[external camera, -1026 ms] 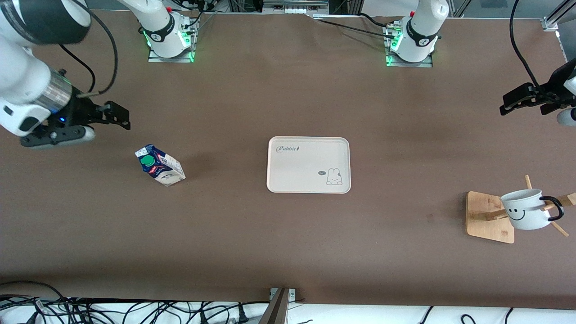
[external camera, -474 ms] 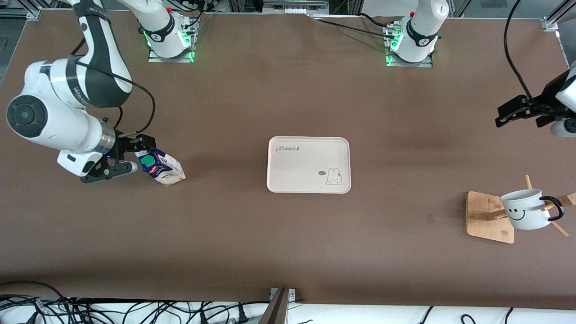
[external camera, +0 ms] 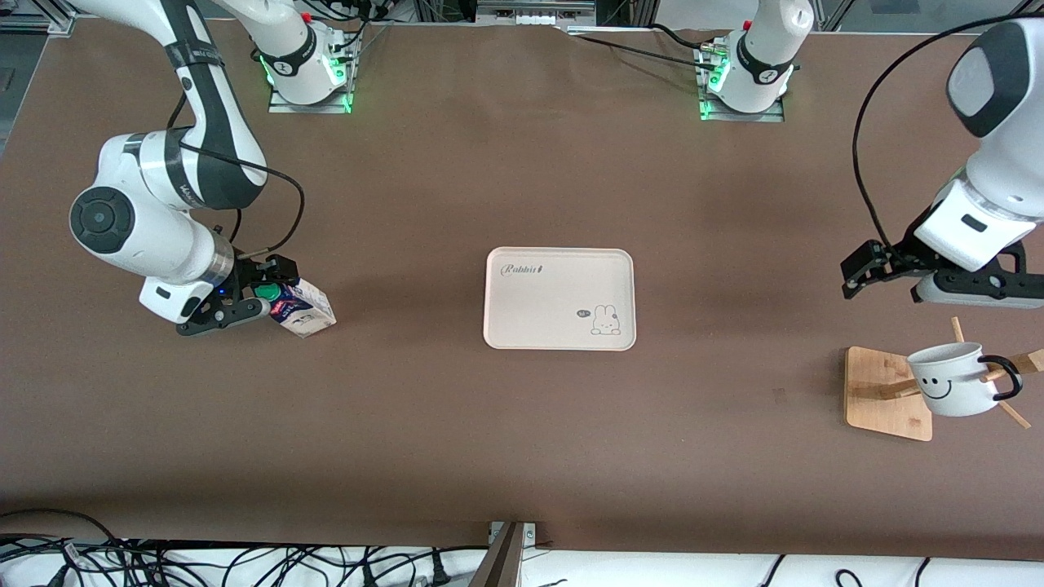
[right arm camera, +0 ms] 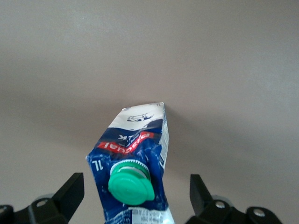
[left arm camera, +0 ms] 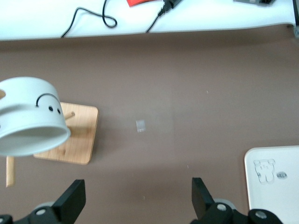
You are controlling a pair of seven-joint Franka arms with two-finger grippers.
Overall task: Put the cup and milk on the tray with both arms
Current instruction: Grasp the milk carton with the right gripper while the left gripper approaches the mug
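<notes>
Robotics lab, not a home: two white arms (external camera: 163, 204) bolted on metal base plates (external camera: 308, 99) with green status lights, brown mat-covered counter (external camera: 522, 440), loose black cables (external camera: 163, 562) along its edge, aluminium frame rails (external camera: 1007, 28) at the corner.

The cream-white rectangular tray (external camera: 559, 298) sits in the middle of the brown table (external camera: 522, 440). The small blue-and-white milk carton (external camera: 298, 305) stands toward the right arm's end. The white smiley mug (external camera: 954, 378) hangs on the bamboo peg stand (external camera: 885, 395) toward the left arm's end — a bit nearer the front camera than the tray.
</notes>
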